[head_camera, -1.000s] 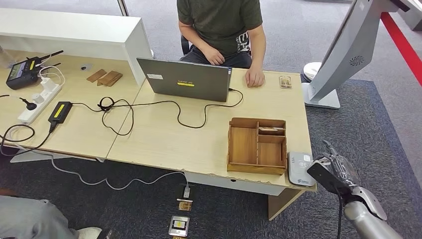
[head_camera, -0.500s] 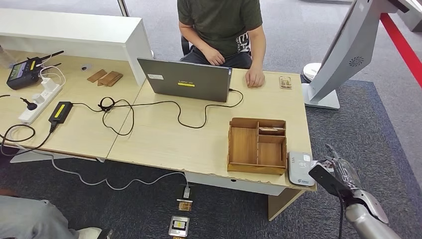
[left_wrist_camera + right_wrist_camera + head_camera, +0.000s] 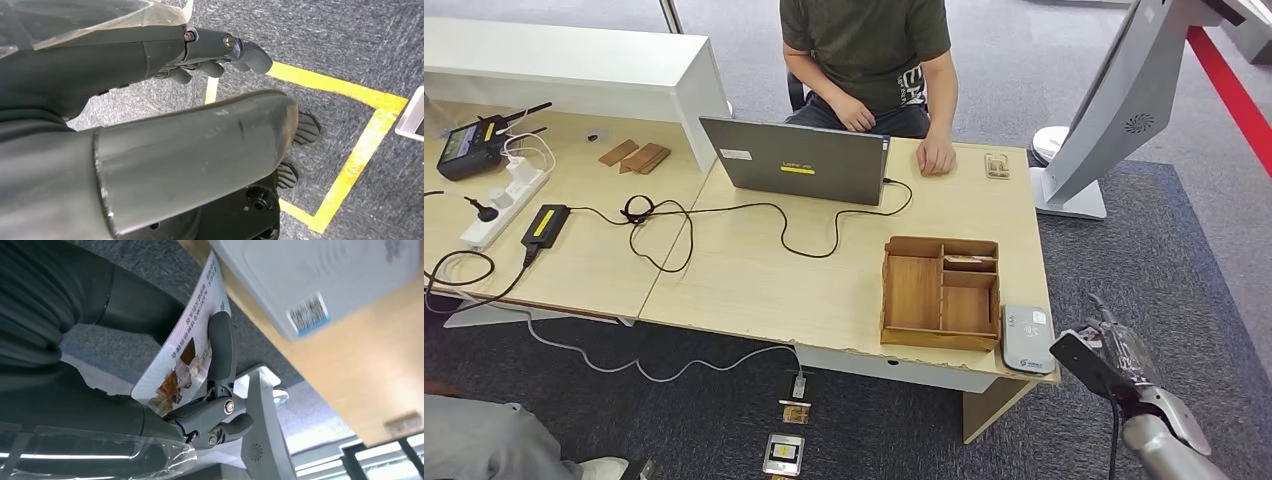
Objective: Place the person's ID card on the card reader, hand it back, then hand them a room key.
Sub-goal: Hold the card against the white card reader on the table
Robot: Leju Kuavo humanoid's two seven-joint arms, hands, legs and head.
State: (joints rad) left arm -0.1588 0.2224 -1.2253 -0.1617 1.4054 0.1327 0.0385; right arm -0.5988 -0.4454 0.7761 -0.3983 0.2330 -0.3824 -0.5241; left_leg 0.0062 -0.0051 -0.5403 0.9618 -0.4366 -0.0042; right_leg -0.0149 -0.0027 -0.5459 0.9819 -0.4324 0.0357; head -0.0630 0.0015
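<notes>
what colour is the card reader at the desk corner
Light grey-white, with a barcode sticker near one end. The card reader shows best in the right wrist view.

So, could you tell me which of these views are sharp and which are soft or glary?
Head view: even light, crisp on the table and card reader. Right wrist view: the ID card in the right hand is readable, while the reader's near edge blurs. Left wrist view: the left hand is sharp, with glare on its plastic wrap.
</notes>
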